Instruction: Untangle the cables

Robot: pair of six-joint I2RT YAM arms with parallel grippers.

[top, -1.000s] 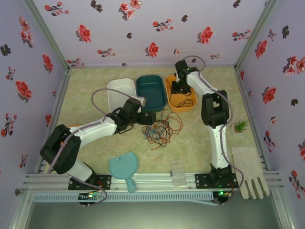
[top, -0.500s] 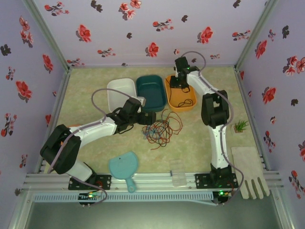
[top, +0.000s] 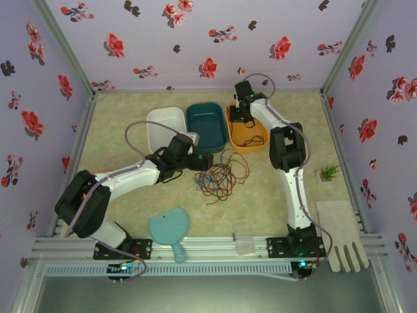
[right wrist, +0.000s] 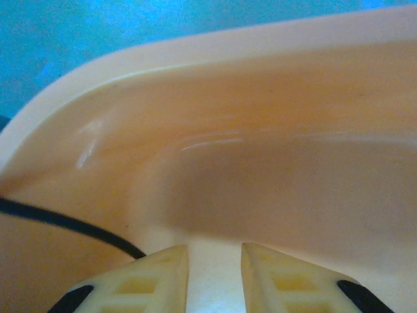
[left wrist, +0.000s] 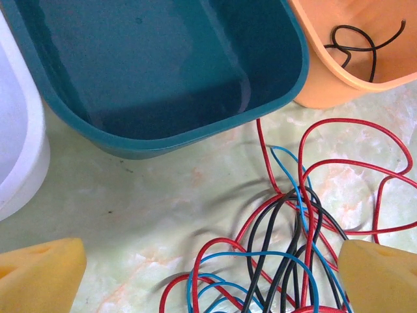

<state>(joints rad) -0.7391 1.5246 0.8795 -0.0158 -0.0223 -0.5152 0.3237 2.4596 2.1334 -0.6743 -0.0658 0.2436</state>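
On the marbled table (top: 280,189), the right arm (top: 287,150) has swung a little farther back and to the left over the orange bin (top: 246,147), while the left arm (top: 130,175) has not moved from its post beside the teal bin (top: 207,150). The main tangle of cables (top: 220,176), red, blue and black, lies unchanged on the table just in front of the teal and orange bins. A single black cable (left wrist: 355,40) already lies coiled in the orange bin, which suggests one strand is sorted and the rest awaits. The right gripper (right wrist: 214,261) has drawn its fingers close, a slim empty gap between them. The left gripper (left wrist: 208,280) hangs spread wide over the tangle.
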